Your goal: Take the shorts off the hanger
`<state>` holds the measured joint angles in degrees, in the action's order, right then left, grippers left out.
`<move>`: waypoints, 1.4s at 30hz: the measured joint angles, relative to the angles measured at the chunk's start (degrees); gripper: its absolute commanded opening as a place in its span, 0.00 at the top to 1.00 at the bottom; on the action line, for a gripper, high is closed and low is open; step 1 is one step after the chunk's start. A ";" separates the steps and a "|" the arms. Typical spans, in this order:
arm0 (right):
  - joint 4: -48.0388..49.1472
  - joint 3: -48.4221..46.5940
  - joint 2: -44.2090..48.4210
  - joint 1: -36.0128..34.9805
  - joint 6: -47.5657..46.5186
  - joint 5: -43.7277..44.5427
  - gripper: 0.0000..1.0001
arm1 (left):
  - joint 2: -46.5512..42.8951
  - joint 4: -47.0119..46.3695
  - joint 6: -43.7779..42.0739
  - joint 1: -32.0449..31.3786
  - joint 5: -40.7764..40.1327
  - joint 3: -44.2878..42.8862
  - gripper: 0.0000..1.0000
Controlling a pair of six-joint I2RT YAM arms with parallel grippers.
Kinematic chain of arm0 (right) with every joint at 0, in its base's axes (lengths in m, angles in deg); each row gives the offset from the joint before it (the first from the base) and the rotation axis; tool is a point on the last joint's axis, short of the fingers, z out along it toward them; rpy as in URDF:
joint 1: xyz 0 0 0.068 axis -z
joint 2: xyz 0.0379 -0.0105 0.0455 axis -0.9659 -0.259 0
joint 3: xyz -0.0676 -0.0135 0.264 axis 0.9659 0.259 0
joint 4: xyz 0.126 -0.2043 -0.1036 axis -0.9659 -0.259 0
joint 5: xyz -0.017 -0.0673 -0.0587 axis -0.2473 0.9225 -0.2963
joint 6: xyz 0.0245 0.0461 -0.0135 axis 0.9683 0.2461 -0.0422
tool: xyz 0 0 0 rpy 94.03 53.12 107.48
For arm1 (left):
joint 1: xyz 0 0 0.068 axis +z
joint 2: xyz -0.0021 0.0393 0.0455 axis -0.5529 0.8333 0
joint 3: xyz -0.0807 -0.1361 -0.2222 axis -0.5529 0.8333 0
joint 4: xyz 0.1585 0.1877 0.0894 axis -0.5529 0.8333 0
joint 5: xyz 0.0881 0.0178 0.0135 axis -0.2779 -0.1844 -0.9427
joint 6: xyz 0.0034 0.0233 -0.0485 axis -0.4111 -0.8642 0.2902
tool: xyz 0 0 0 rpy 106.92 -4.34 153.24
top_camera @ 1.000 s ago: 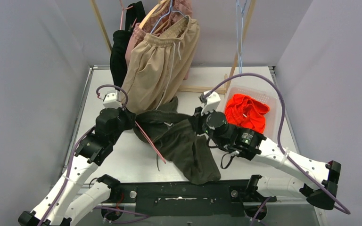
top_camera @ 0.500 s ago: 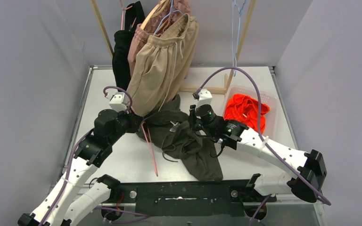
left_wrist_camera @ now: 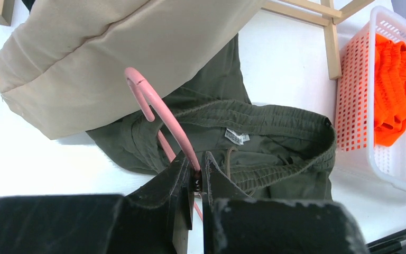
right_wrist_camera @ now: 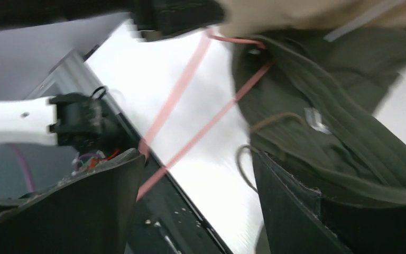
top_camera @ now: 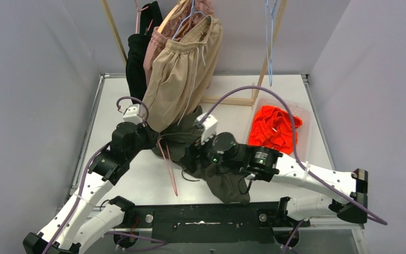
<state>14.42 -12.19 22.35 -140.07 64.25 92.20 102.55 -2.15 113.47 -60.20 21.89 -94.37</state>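
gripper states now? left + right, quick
Left gripper: closed, holding the thin pink plastic hanger.
Right gripper: open, nothing between the jaws.

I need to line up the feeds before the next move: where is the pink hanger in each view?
Top external: pink hanger left of centre, slanting toward the near edge.
Left wrist: pink hanger at centre, hook up.
Right wrist: pink hanger upper middle, blurred.
Shared landmark: olive shorts.
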 measured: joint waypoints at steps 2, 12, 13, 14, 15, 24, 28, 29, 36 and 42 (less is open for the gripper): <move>-0.68 -4.76 -4.22 -6.05 -2.36 1.25 0.21 | 0.83 -0.11 1.11 -0.02 -0.50 -0.02 1.00; -8.85 -17.49 -19.15 -13.49 -8.02 6.36 0.22 | 1.79 1.18 3.56 -0.04 -3.02 -0.92 1.00; -9.99 -17.77 -19.82 -13.51 -8.09 6.60 0.23 | 1.77 1.29 3.63 -0.04 -3.19 -0.96 1.00; -10.99 -17.97 -20.39 -13.60 -8.15 6.64 0.23 | 1.73 1.46 3.78 -0.07 -3.41 -0.98 1.00; -11.74 -18.01 -20.87 -13.73 -8.20 6.60 0.24 | 1.68 1.62 3.96 -0.07 -3.63 -0.98 1.00; -16.65 -21.42 -24.17 -14.78 -8.11 6.21 0.38 | 1.88 3.34 7.37 -0.22 -5.64 -1.29 1.00; -18.08 -22.32 -24.96 -14.91 -7.52 6.58 0.37 | 1.79 4.44 10.01 -0.24 -7.37 -1.31 1.00; -18.14 -22.32 -24.94 -14.91 -7.28 6.69 0.37 | 1.70 4.66 10.58 -0.24 -7.85 -1.33 1.00; -18.99 -24.11 -25.24 -15.67 -7.10 6.86 0.37 | 0.85 5.84 13.97 -0.28 -11.67 -1.33 1.00; -21.49 -28.89 -28.13 -16.98 -7.04 8.35 0.46 | 2.75 5.57 15.85 -0.33 -13.29 -3.63 1.00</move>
<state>-7.07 -41.08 -5.78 -157.05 57.22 100.55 105.31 3.42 129.31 -60.52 8.60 -97.99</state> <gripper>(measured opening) 0.557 0.055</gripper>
